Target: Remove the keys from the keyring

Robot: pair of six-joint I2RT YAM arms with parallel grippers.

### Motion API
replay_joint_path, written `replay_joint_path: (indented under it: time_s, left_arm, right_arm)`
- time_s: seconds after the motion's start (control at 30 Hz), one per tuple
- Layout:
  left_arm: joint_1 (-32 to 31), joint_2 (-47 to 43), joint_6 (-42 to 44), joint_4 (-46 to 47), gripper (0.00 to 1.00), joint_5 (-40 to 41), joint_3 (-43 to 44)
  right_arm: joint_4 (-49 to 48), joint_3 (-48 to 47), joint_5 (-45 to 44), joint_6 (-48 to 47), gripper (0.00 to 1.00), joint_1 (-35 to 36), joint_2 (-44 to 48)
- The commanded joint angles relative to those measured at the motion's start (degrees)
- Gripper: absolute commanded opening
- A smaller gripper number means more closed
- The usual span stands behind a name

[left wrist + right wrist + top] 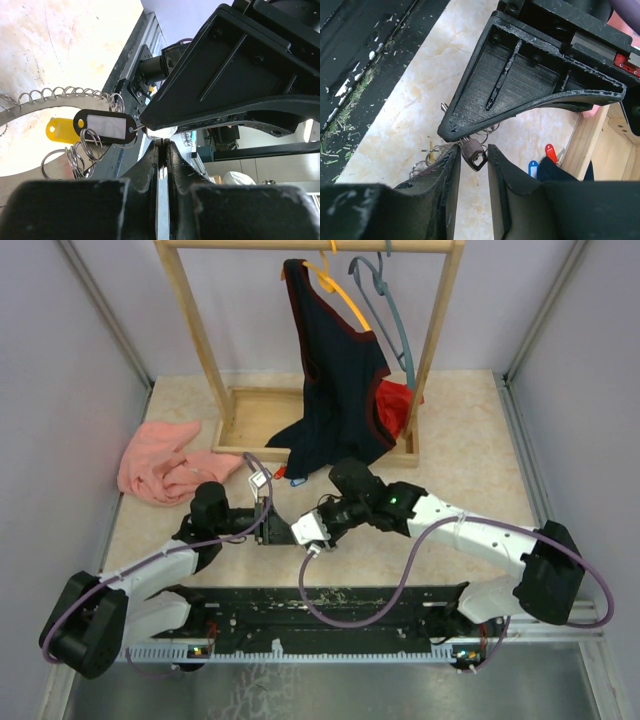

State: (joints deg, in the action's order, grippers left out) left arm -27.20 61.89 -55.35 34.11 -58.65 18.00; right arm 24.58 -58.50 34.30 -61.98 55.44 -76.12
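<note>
Risking a fumbled grab
Right end effector [472, 150], part-open, straddles a dark key tag [473, 153]; left end effector [161, 145] pinches the keyring [30, 107] opposite. A skewed squeeze could flick the tag aside or wrench the ring loose.

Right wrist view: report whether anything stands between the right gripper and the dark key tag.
Nothing visible does. The dark key tag sits inside the right gripper, with a finger on each side.
</note>
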Motion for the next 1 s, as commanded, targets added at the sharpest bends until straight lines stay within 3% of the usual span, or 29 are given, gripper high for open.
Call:
replay_joint_path:
  time_s: [0.0,0.4,0.53,0.63,0.83,0.97]
  left_arm:
    - [0.4,0.2,-0.1,0.0,0.00,-1.1,2.2]
    - [0.4,1.0,-1.2,-0.1,0.00,-1.2,2.2]
    - [0.4,1.9,-2.6,1.1,0.07,-0.9,1.9]
    - [0.4,1.6,-3.0,2.0,0.23,0.4,1.6]
    - [0.8,-2.5,-1.5,-0.3,0.41,3.7,1.4]
    - [1.3,-7.7,1.4,-2.6,0.47,7.1,0.8]
  right_arm:
    - [-2.1,-1.6,-2.0,-1.2,0.26,1.8,2.5]
    - [-2.0,-0.5,-6.2,-4.2,0.00,4.0,3.1]
    - [-1.9,-0.3,-6.3,-4.4,0.00,4.0,3.5]
    - [-1.9,-0.1,-6.4,-4.5,0.00,3.9,3.7]
    - [-2.6,0.1,-6.1,-1.9,0.00,3.6,3.9]
    - [-3.1,-0.9,-2.9,2.4,0.00,1.8,3.8]
